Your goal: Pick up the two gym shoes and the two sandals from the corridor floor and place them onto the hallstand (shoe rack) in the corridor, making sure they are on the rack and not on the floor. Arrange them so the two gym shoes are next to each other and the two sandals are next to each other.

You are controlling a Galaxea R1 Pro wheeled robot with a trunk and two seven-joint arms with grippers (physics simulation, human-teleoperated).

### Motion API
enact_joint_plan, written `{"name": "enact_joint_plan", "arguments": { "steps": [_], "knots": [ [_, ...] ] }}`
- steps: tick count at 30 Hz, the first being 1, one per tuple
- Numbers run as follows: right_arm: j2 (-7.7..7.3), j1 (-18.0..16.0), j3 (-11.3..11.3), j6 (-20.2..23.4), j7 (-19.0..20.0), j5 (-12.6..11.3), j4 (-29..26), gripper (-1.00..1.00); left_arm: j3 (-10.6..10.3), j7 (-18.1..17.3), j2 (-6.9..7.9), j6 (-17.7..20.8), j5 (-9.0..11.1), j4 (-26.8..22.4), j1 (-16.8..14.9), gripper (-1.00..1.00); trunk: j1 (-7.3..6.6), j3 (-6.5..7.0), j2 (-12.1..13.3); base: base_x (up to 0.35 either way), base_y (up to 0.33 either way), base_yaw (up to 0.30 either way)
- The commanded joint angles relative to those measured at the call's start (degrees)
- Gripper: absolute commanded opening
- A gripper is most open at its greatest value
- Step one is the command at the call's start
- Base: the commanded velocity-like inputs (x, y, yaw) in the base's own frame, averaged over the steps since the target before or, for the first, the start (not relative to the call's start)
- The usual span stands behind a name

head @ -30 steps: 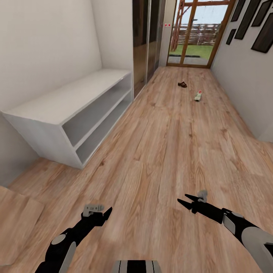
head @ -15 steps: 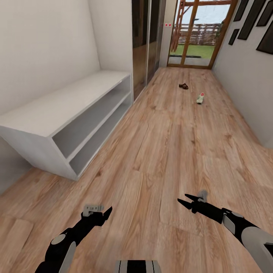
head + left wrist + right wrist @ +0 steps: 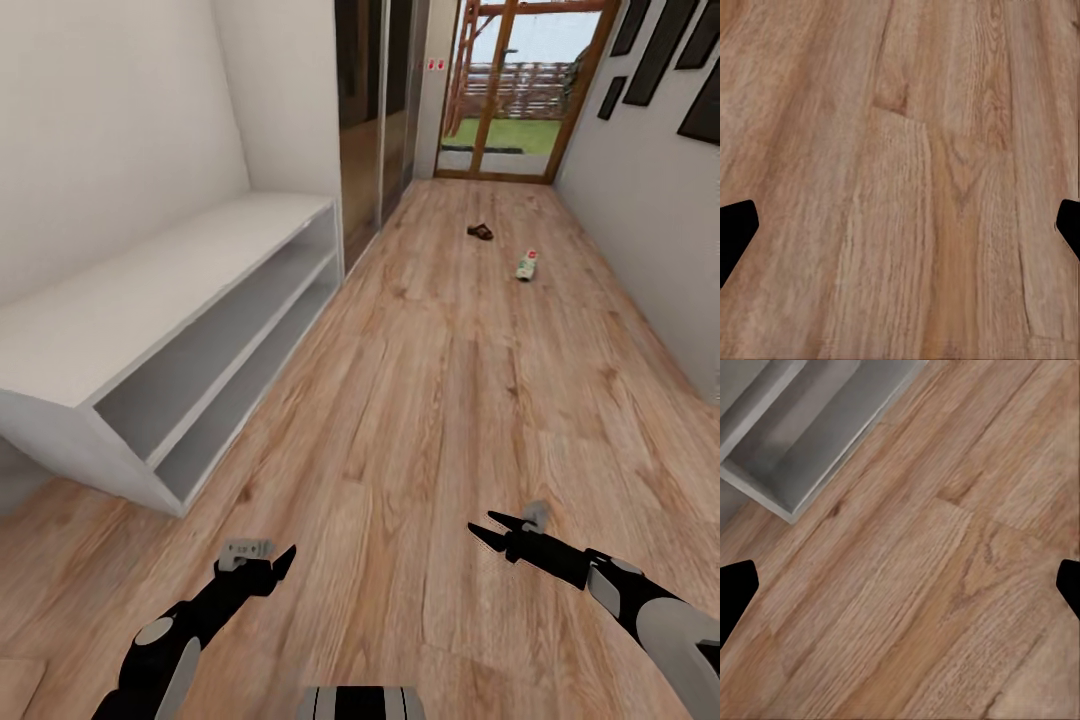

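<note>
Light brown wood-plank corridor floor (image 3: 430, 400) runs toward a glazed wooden door (image 3: 520, 90), with the light grey two-shelf hallstand (image 3: 170, 310) against the left wall. Far down it, near the door, lie a dark brown sandal (image 3: 480, 232) and, just beside, a white gym shoe (image 3: 526, 266). Both the left gripper (image 3: 283, 560) and right gripper (image 3: 483, 530) hang low over bare planks, jaws spread wide, holding nothing.
</note>
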Motion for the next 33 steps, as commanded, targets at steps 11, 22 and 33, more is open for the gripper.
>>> {"name": "enact_joint_plan", "arguments": {
  "steps": [11, 22, 33],
  "knots": [
    [0.0, -0.04, -0.44, -0.27, 0.17, 0.35, 0.06, 1.0, 0.06, -0.07, -0.02, 0.49, 0.57, -0.07, -0.01, 1.0, 0.02, -0.05, -0.02, 0.331, -0.06, -0.291],
    [0.0, -0.04, -0.72, -0.35, -3.64, 0.35, 0.18, 1.0, 0.05, -0.07, -0.02, 0.49, 0.57, -0.07, -0.01, 1.0, 0.02, -0.05, -0.02, 0.331, -0.061, -0.214],
    [0.29, -0.04, -2.34, -2.24, -33.83, 0.45, 0.12, 1.0, 0.08, -0.07, -0.02, 0.49, 0.56, -0.07, -0.01, 1.0, 0.02, -0.05, -0.02, 0.331, -0.06, -0.011]
  ]
}}
